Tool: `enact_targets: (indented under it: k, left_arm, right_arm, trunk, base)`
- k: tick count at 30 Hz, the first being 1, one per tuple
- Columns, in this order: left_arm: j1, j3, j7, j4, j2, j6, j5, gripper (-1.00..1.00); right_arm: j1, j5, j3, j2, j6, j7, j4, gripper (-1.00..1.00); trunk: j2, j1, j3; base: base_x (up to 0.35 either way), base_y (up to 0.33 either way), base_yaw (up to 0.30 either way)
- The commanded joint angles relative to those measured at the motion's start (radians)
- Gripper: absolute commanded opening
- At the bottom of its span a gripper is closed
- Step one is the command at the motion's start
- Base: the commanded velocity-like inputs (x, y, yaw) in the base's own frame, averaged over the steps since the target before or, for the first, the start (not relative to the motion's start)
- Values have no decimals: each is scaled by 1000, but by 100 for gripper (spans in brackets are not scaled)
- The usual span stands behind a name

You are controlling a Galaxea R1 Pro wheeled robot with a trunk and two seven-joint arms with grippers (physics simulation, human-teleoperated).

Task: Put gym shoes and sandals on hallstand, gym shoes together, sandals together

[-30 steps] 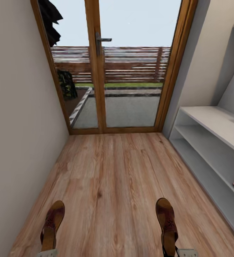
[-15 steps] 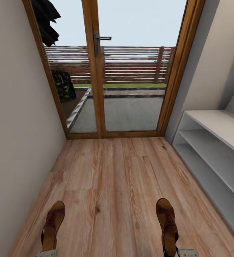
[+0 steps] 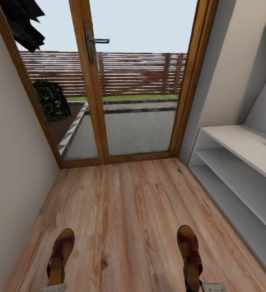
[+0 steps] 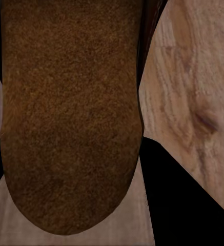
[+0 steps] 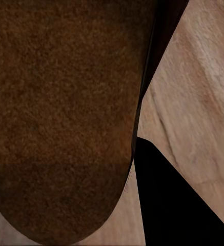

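Note:
Two dark reddish-brown sandals hang above the corridor floor (image 3: 128,211) in the head view. My left gripper (image 3: 53,288) is shut on the heel end of the left sandal (image 3: 59,255), and my right gripper (image 3: 212,287) is shut on the right sandal (image 3: 189,251). Up close, the left wrist view shows a rough brown sandal sole (image 4: 70,118) with a black finger (image 4: 183,195) beside it. The right wrist view shows the other sole (image 5: 60,118) and a finger (image 5: 173,200). The white hallstand (image 3: 238,142) stands along the right wall, the visible part of its shelves bare. The gym shoes are out of view.
A wood-framed glass door (image 3: 96,81) with a handle closes the corridor ahead; grey paving and a slatted fence lie outside. A plain wall (image 3: 11,182) runs close on the left. Open plank floor stretches between the sandals and the door.
The whole picture has shifted, so the camera has moved: the door sits further left and looks nearer. A gym shoe on the rack at the right edge has left the view. Both sandals stay held.

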Motion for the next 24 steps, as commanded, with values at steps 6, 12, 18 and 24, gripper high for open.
enact_targets:
  k: [6,12,18,24]
  left_arm:
    - [-1,9,-3,0,-1,-3,-13,-100]
    - [-1,9,-3,0,-1,-3,-13,-100]
    - [-1,10,-2,0,-1,-3,-11,-100]
    - [-1,10,-2,0,-1,-3,-11,-100]
  right_arm:
    - [-1,-2,-9,1,-3,10,0,-100]
    - [-1,-2,-9,1,-3,10,0,-100]
    - [-2,-2,-9,1,-3,10,0,-100]
    - [-1,-2,-8,1,-3,10,0,-100]
  trunk:
    - [0,0,-1]
    - [0,0,-1]
    - [0,0,-1]
    - [0,0,-1]
  base:
    - [330,104,-266]
    - [337,8,-266]
    - [338,44,-266]
    - [336,128,-266]
